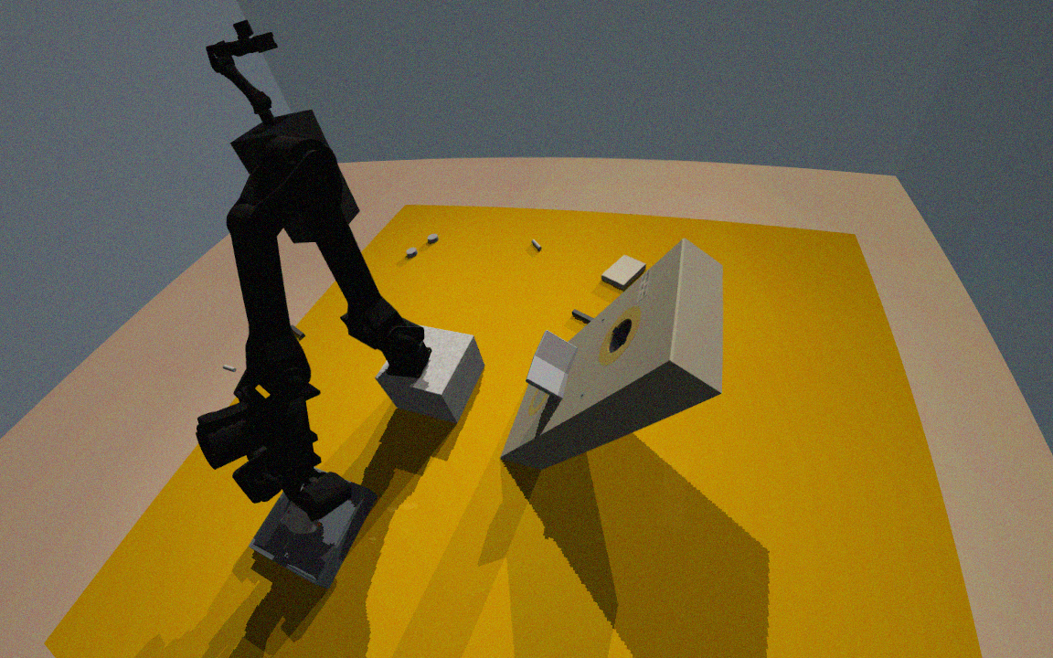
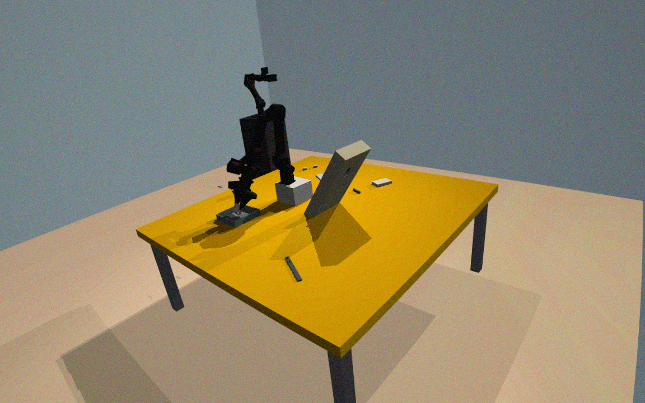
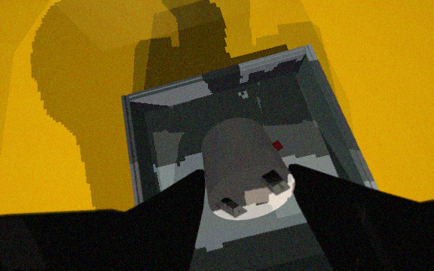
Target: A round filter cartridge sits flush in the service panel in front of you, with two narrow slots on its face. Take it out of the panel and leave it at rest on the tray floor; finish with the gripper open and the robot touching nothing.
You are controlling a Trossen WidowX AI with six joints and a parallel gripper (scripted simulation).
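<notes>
The filter cartridge [image 3: 236, 150] is a grey cylinder with a pale face and two dark slots; the slotted face points up towards the wrist camera. My gripper [image 3: 246, 174] [image 2: 238, 206] is shut on its sides near that face and holds it low inside the tray [image 1: 353, 532] [image 2: 225, 220] [image 3: 322, 109]. Whether the cartridge touches the tray floor cannot be told. In the top view the wrist and fingers largely hide it. The tilted service panel [image 1: 653, 335] [image 2: 330, 180] shows a dark round hole with a yellowish ring.
A grey block [image 1: 464, 376] [image 2: 299, 192] stands under the arm's base, between tray and panel. A pale angled plate [image 1: 550, 367] stands before the panel's face. A beige block [image 1: 623, 270] [image 2: 381, 182] lies behind the panel. A dark bar [image 2: 293, 268] lies towards the table's near edge.
</notes>
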